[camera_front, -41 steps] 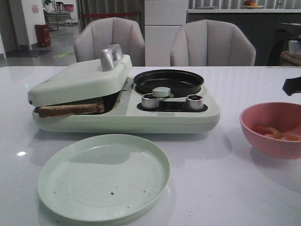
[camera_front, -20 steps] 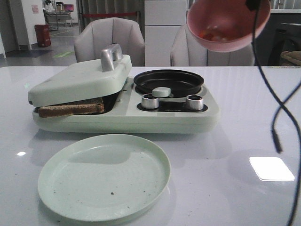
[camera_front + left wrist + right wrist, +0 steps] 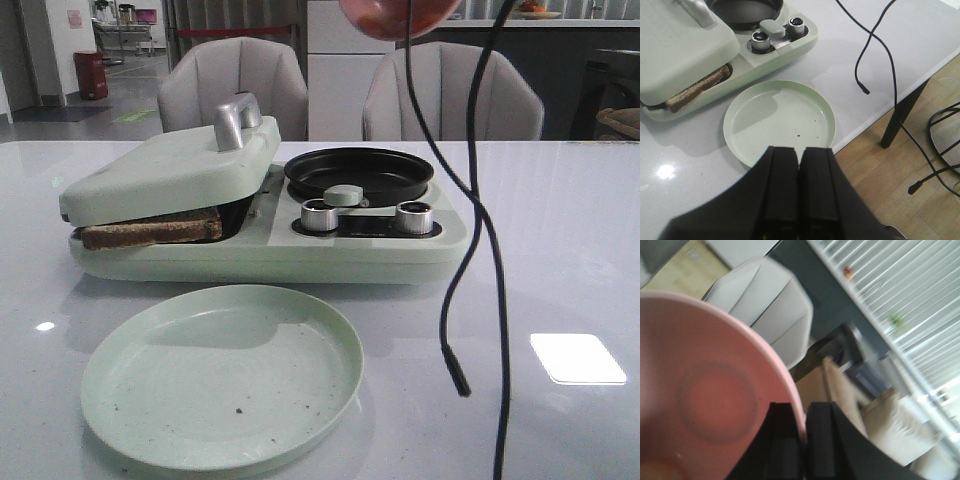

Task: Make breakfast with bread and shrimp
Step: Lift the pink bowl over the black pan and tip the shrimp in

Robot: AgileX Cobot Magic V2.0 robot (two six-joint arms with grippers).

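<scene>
A bread slice [image 3: 150,230] lies in the sandwich press of the pale green breakfast maker [image 3: 350,250]; only its brown edge shows under the nearly shut lid [image 3: 170,165]. It also shows in the left wrist view [image 3: 695,92]. My right gripper [image 3: 805,412] is shut on the rim of the salmon-pink bowl [image 3: 710,390] and holds it high, tilted, at the top edge of the front view [image 3: 398,15]. An orange patch [image 3: 652,472] low in the bowl may be shrimp; I cannot tell. My left gripper [image 3: 800,150] is shut and empty, above the plate's near edge.
A pale green plate [image 3: 222,375] with dark crumbs lies in front of the maker. The black pan [image 3: 358,172] and two knobs [image 3: 320,214] are on the maker's right half. A black cable [image 3: 455,300] dangles to the table at the right. Two chairs stand behind.
The pink bowl has gone from the table at the right up and leftward, now mostly past the top of the front view. The dangling cable has swung left with it.
</scene>
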